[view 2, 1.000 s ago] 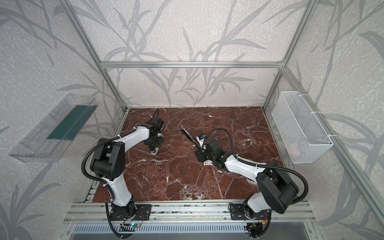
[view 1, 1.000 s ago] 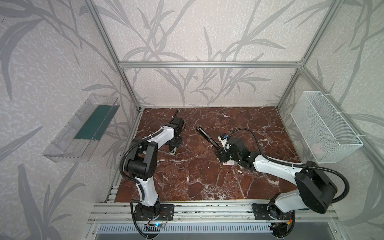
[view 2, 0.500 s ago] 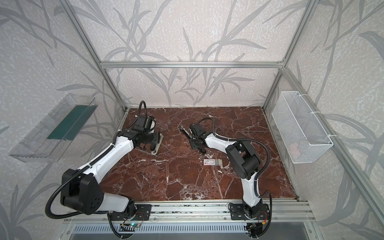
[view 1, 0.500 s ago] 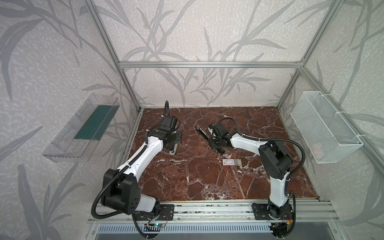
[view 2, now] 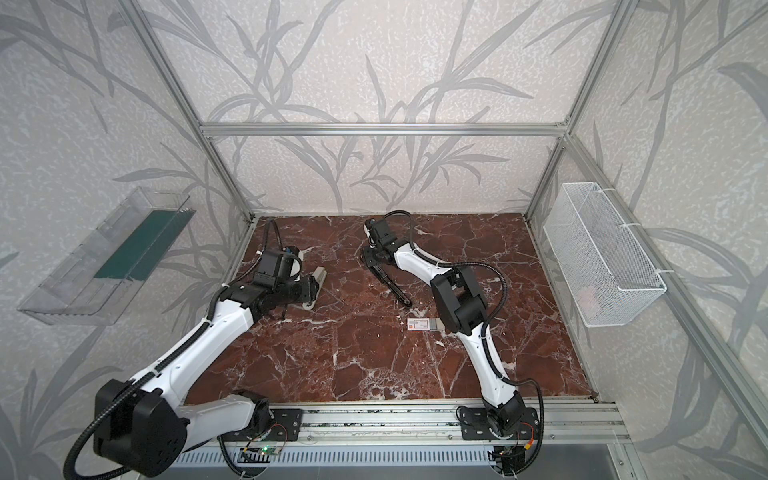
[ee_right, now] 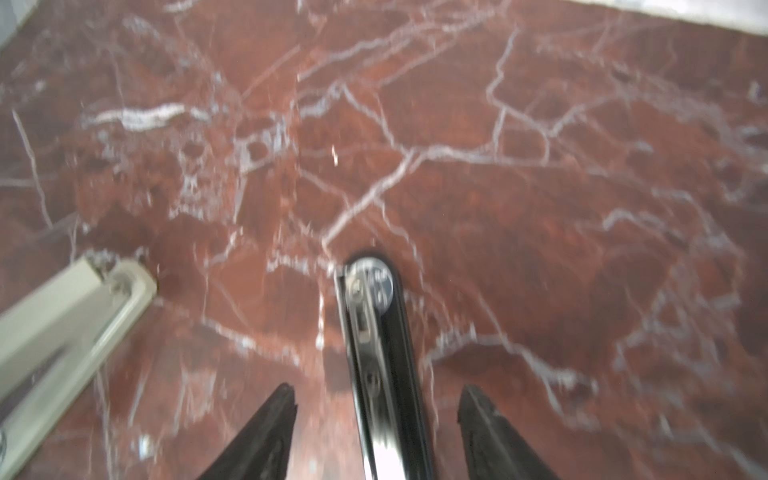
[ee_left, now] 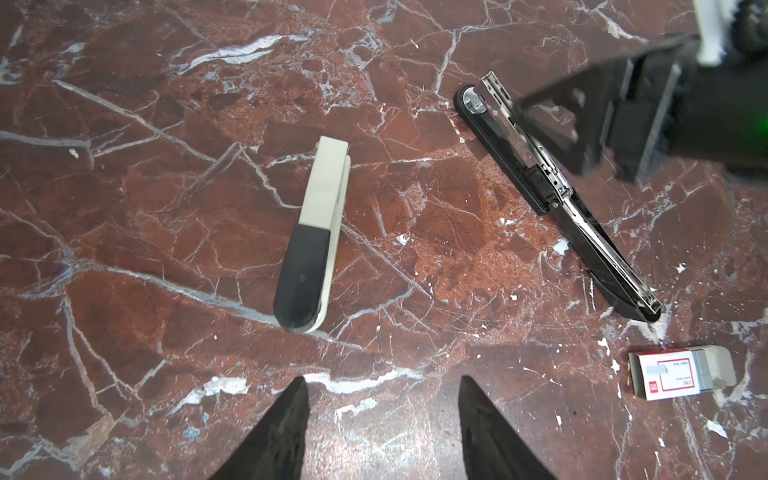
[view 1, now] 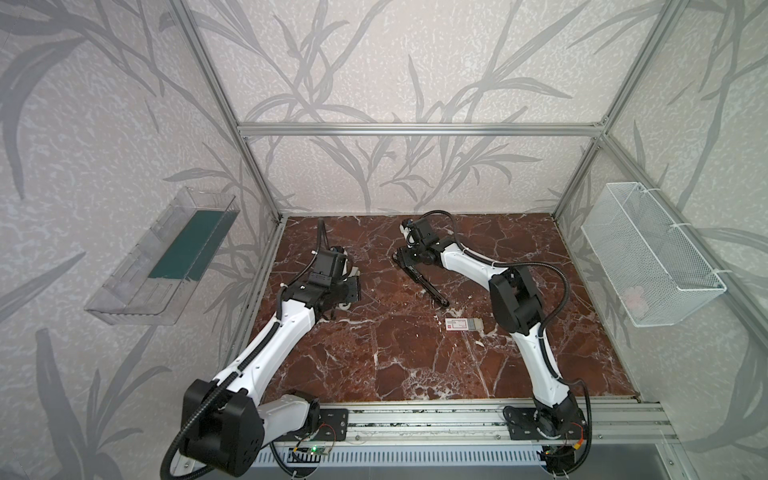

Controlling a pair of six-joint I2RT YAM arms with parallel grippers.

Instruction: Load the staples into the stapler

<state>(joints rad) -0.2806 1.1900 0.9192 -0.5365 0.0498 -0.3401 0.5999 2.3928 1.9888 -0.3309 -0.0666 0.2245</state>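
Observation:
The black stapler lies folded open flat on the marble, its silver rail facing up. My right gripper hangs open over its far end. In the right wrist view the fingertips straddle the rail with a gap on each side. The white box with red print lies near the stapler's near end, its grey tray partly out. The staples themselves are hidden. My left gripper is open and empty above the beige-grey stapler.
A white wire basket hangs on the right wall and a clear plastic tray on the left wall. Aluminium posts stand at the corners and a rail runs along the front edge. White flecks dot the marble.
My right gripper has left the box and travelled back to the far end of the black stapler, uncovering the box. The left gripper has stayed over the beige-grey stapler.

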